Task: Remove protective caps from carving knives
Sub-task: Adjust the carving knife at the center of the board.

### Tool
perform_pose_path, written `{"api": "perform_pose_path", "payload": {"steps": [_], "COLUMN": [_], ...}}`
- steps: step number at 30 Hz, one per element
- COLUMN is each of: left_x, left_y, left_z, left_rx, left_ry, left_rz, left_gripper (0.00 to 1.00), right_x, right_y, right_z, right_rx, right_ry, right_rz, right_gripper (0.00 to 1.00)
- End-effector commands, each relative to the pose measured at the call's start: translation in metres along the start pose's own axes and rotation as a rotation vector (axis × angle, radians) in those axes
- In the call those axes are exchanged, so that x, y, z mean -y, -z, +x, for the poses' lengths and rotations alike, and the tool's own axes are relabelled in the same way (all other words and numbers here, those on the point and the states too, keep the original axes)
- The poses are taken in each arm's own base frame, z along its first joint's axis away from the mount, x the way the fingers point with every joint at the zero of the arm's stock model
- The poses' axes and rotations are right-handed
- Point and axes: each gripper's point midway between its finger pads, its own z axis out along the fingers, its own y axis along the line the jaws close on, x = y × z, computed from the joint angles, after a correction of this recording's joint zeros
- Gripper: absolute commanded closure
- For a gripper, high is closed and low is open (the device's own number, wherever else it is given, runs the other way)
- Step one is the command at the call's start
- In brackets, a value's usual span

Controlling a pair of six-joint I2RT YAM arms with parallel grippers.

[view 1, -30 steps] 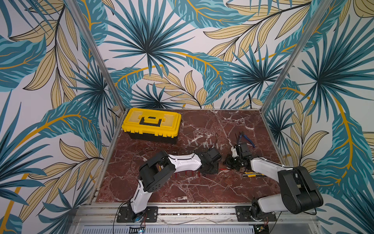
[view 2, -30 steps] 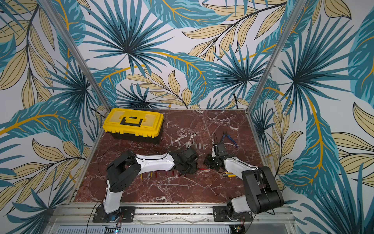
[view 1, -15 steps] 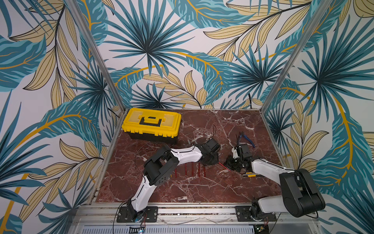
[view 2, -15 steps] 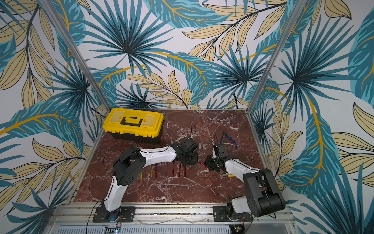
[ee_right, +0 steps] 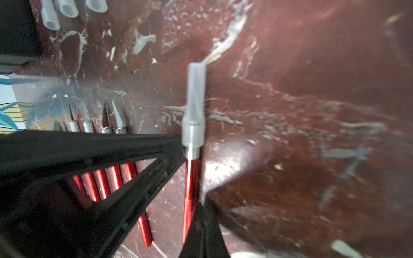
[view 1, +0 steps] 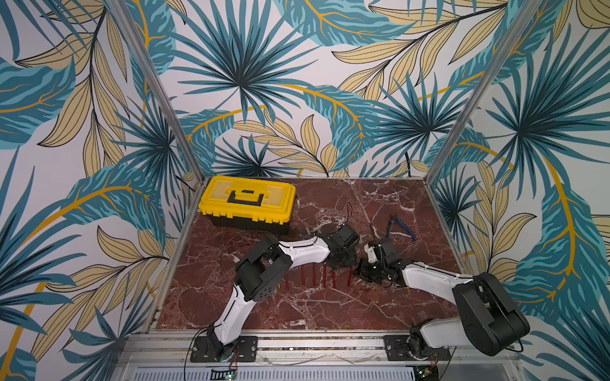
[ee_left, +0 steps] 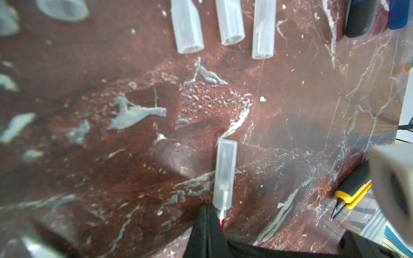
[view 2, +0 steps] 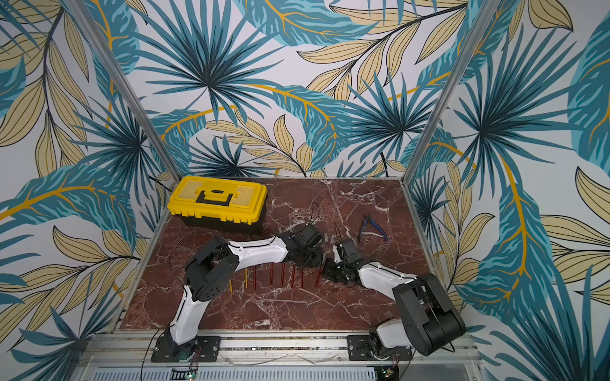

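A red-handled carving knife (ee_right: 190, 178) lies on the marble with a translucent protective cap (ee_right: 194, 105) on its tip. The same cap (ee_left: 224, 174) shows in the left wrist view. My left gripper (ee_left: 207, 221) is shut, its fingertips (ee_right: 176, 145) against the cap's rim. My right gripper (ee_right: 201, 214) is shut too, its tips beside the knurled handle end, with nothing between the jaws. Several uncapped knives (ee_right: 105, 178) lie in a row (view 1: 313, 275), with yellow ones (view 2: 246, 278) at its left. Several loose caps (ee_left: 230, 22) lie further off. In both top views the grippers (view 1: 345, 262) (view 2: 326, 269) meet mid-table.
A yellow toolbox (view 1: 247, 201) stands at the back left. Blue-handled pliers (view 1: 401, 226) lie behind the right arm. A yellow-and-black utility knife (ee_left: 353, 192) lies close to the right gripper. The cell walls enclose the marble floor (view 1: 297, 313).
My left arm has swung away from the front toward the far side, uncovering the row of red knives. The right arm has moved left, toward the left gripper. Both grippers stay shut.
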Motion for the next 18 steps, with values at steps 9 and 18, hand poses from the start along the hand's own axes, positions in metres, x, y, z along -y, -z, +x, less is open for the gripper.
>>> {"api": "perform_pose_path", "payload": {"steps": [9,18], "left_x": [-0.003,0.006], "left_y": [0.001,0.025], "left_z": [-0.001,-0.007], "left_rx": [0.001,0.042], "left_ry": [-0.008,-0.021], "left_rz": [-0.011,0.012], "left_gripper": [1.00,1.00], "right_x": [0.019,0.013], "right_y": [-0.011,0.001], "right_z": [0.017,0.011], "right_rx": [-0.037,0.008], "right_ry": [-0.028,0.002], "right_rz": [0.077,0.060], "right_gripper": [1.00,0.99]}}
